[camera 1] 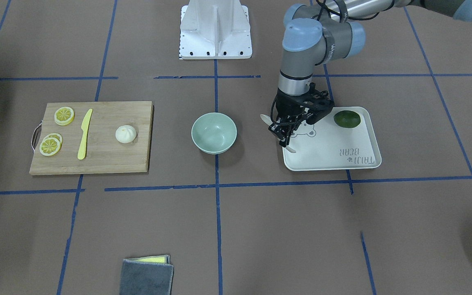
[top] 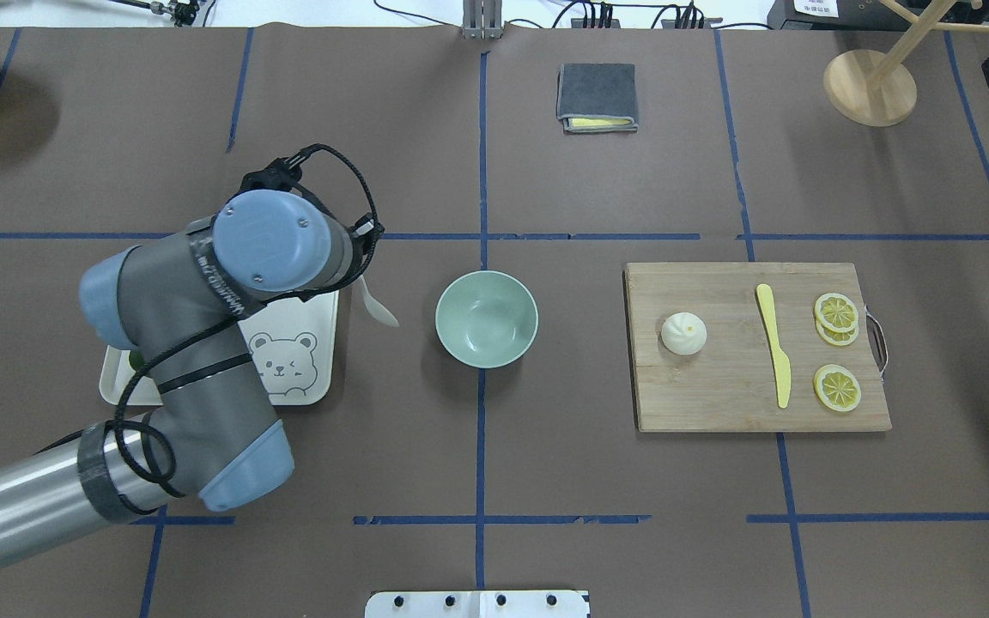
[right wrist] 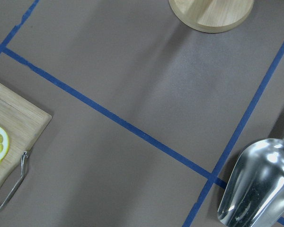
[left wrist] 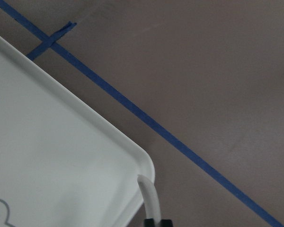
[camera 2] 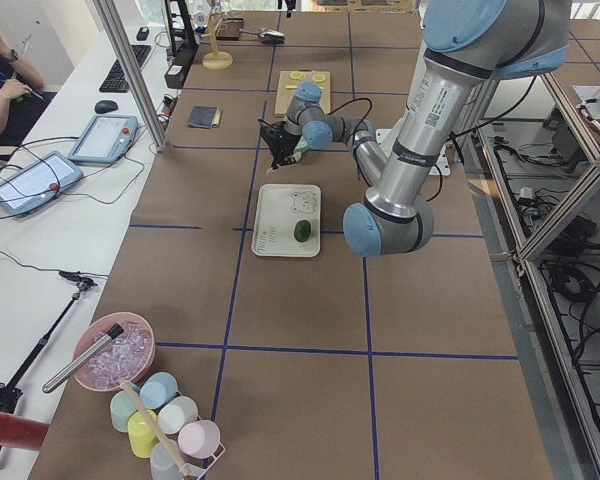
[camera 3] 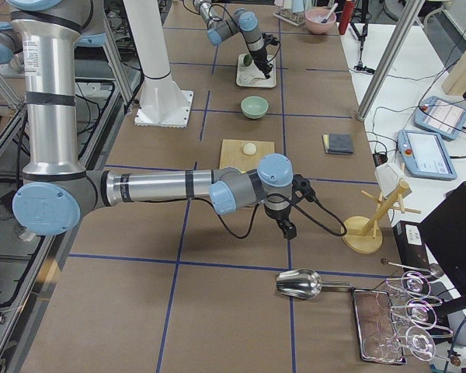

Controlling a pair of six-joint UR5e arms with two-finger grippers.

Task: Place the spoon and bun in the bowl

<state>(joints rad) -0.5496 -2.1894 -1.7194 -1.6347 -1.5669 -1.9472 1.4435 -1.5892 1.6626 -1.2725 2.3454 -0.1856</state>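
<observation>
Bowl (camera 1: 214,133) pale mint green, plain. Bun (camera 1: 125,134) white, swirled pleats. Spoon (top: 379,307) off-white. Tray (camera 1: 326,143) white, grey bear drawing, grey lettering. Lime (camera 1: 347,119) dark green. Knife (camera 1: 84,134), lemon slices (camera 1: 64,115) yellow. Board (camera 1: 109,155) tan wood grain. Table (camera 1: 260,229) brown, blue tape grid.

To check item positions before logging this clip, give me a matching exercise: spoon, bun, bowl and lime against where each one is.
Things:
1 spoon
2 bun
3 bowl
4 lime

Places:
A on the white tray
B in the left gripper
C on the cutting board
D empty, on the bare table

Pairs: 1-B, 2-C, 3-D, 4-A
</observation>
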